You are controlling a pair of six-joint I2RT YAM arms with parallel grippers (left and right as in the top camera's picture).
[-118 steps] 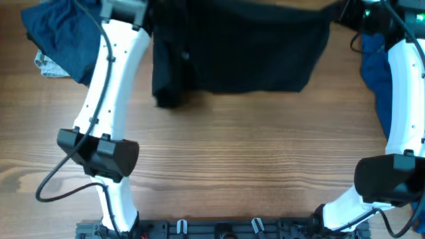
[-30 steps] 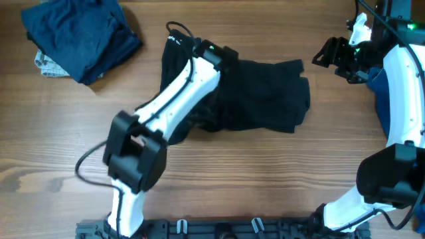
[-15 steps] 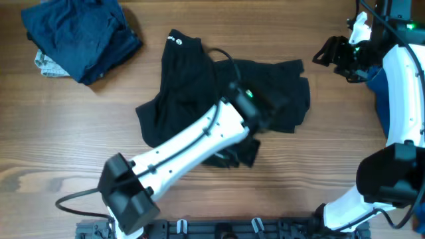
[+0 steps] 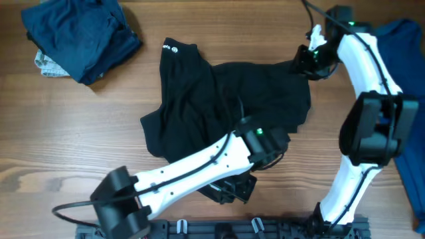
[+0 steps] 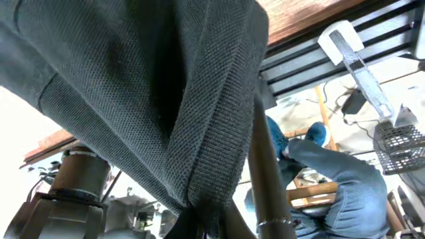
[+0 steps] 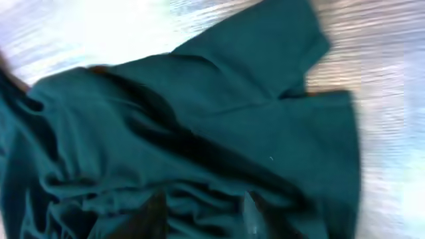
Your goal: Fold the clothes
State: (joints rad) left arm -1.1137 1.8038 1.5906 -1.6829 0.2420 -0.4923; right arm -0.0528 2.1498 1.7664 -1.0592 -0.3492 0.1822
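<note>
**Black shirt bunched at mid-table, both arms on it**

Overhead: your black shirt (image 4: 219, 93) lies crumpled in the middle of the table (image 4: 60, 139). Its widest spread runs left to right, and a narrower band points toward the far-left corner. That band ends in a tiny round white mark (image 4: 171, 46), too small to read. No other writing shows in this view. The left gripper (image 4: 269, 143) sits over the shirt's near-right part, its arm crossing in from the near-left corner, and a dark flap of cloth shows under the arm. The right gripper (image 4: 307, 61) is at the shirt's far-right corner. A navy pile (image 4: 80, 30) rests at the far left, well apart from the shirt. A royal-blue piece (image 4: 405, 36) lies at the far right, behind the right arm.

Left wrist: you get what the overhead hides – the shirt's knit weave (image 5: 133, 86) up close, hanging across the lens. It gathers into a tight pinch at the bottom centre. The fingers are buried in that bunch, so the left pincer reads as clamped on a fold of the shirt. Beyond the cloth you see room clutter and a person's legs in jeans.

Right wrist: the picture is blurred and tinted, so the shirt (image 6: 219, 113) looks teal here. It shows a spread corner with bare wood beyond. Two dark fingers (image 6: 156, 216) stand apart at the bottom edge – the right pincer (image 6: 206, 216) is spread over the cloth, and you cannot tell whether it touches.
</note>
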